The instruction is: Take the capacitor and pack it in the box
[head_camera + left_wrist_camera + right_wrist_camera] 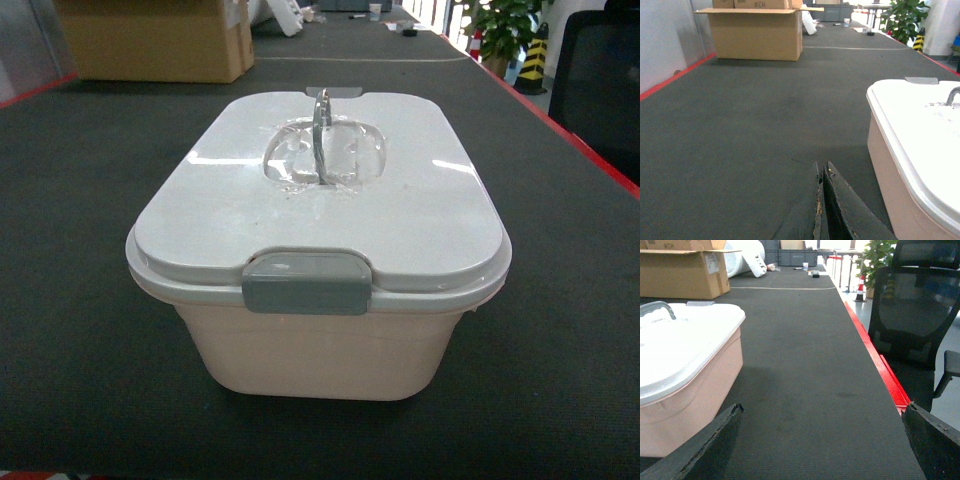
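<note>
- Box (318, 250) fills frame centre, lid latched; no capacitor visible.
- Left gripper (822, 200) jaws closed, empty; right gripper (820, 440) jaws wide, empty.
- We judge unlatching comes next.

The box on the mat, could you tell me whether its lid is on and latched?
Shut: the white lid sits flush on the box, and the grey front latch is folded down over the rim.

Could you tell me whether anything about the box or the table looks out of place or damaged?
Nothing is spilled or askew. The box sits square, lid latched; only crinkled clear tape around the handle looks odd.
</note>
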Tool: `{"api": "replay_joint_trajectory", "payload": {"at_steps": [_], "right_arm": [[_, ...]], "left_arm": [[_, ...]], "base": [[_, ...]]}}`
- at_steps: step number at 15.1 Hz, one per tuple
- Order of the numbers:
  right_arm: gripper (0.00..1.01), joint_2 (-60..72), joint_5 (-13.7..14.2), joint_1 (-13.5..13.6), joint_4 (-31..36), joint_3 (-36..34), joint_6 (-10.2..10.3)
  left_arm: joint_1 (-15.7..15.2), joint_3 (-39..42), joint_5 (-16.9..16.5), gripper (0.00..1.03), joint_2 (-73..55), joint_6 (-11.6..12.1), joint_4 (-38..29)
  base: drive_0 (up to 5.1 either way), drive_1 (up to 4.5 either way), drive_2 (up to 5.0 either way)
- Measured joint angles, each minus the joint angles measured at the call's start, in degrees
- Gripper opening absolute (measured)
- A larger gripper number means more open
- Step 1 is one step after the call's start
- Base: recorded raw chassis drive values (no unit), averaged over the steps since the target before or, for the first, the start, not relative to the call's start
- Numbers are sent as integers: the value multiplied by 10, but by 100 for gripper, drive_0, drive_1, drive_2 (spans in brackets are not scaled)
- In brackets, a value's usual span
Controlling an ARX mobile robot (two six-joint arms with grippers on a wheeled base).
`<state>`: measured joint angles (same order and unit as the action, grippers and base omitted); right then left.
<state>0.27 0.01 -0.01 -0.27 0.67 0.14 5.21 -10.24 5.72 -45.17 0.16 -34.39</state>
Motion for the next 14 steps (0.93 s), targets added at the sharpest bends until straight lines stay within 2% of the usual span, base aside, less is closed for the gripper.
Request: {"api": "replay_joint_trajectory", "payload": {"at_steps": [1,2,3,9,11,14], "right_arm": [[98,0,0,0,0,0,0],[98,0,0,0,0,0,0],[98,0,0,0,0,0,0],[98,0,0,0,0,0,0],[98,0,0,0,0,0,0],[98,0,0,0,0,0,0]], "left_arm": [[-9,15,-13,2,20,0,7],[-44,27,-52,2,43,0,15],[-55,35,-49,2,59,-1,23],[-51,78,-57,2,181,-1,102],[-51,95,-57,2,201,-1,100],[-51,95,-57,2,255,-1,144]], "base": [[0,0,0],[0,0,0],[0,0,0],[0,0,0],[0,0,0],[0,0,0]]}}
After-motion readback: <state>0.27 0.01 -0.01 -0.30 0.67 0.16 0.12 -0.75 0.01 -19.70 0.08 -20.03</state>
